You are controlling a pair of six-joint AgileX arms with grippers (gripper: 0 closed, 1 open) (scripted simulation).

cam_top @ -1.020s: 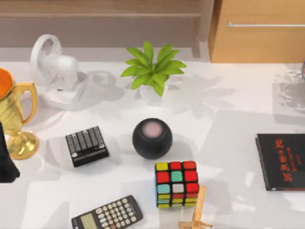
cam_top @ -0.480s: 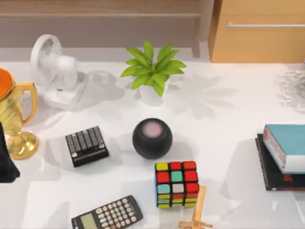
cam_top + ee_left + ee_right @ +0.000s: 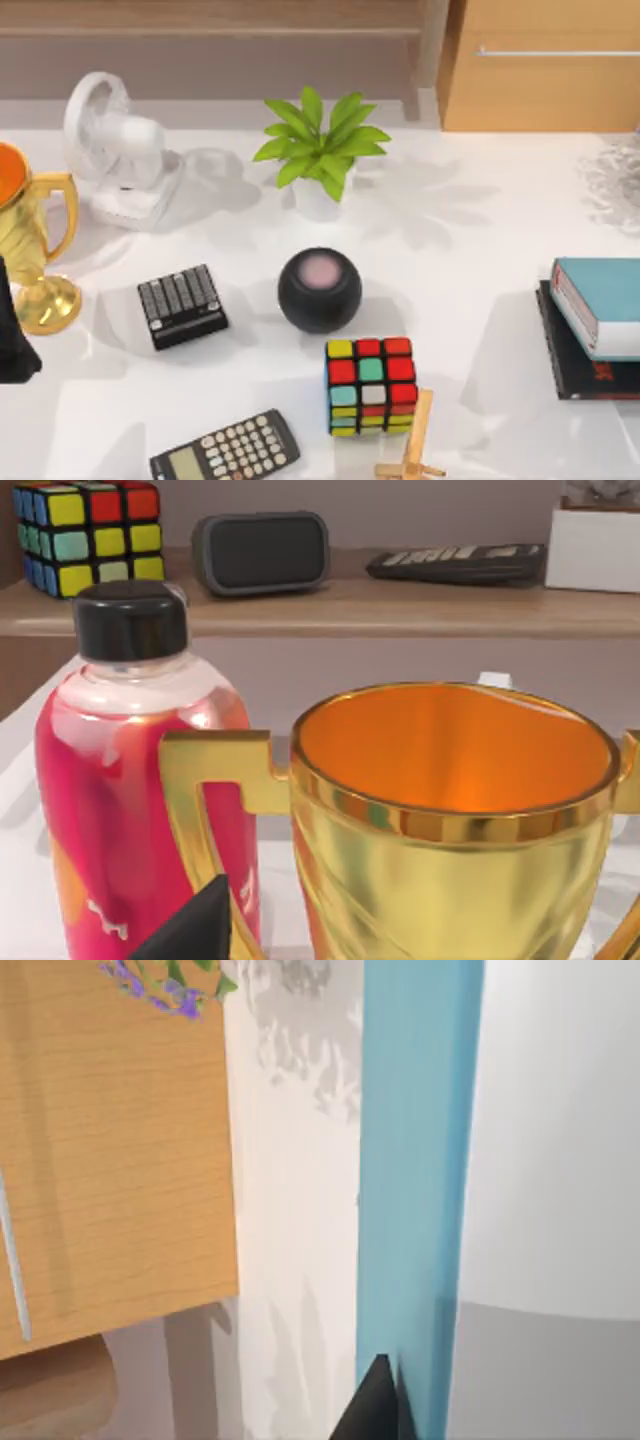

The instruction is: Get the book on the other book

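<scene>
Teal-blue book (image 3: 608, 300): lying on the thin black book (image 3: 575, 368) at the table's (image 3: 460, 280) right edge, both cut off by the frame; red lettering mostly covered. Right gripper (image 3: 375, 1405): one dark fingertip against the teal cover; jaw opening and grip impossible to tell. Left gripper (image 3: 190, 930): parked at far left beside gold trophy (image 3: 35, 250) and pink bottle (image 3: 130, 790); jaw state likewise impossible to tell.

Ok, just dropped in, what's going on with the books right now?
The teal-blue book lies on the black book at the table's right edge, and the black cover still shows along its left and near sides. The right wrist view shows the teal cover up close with a dark fingertip against it. The left arm is parked at the left edge by the gold trophy.
</scene>
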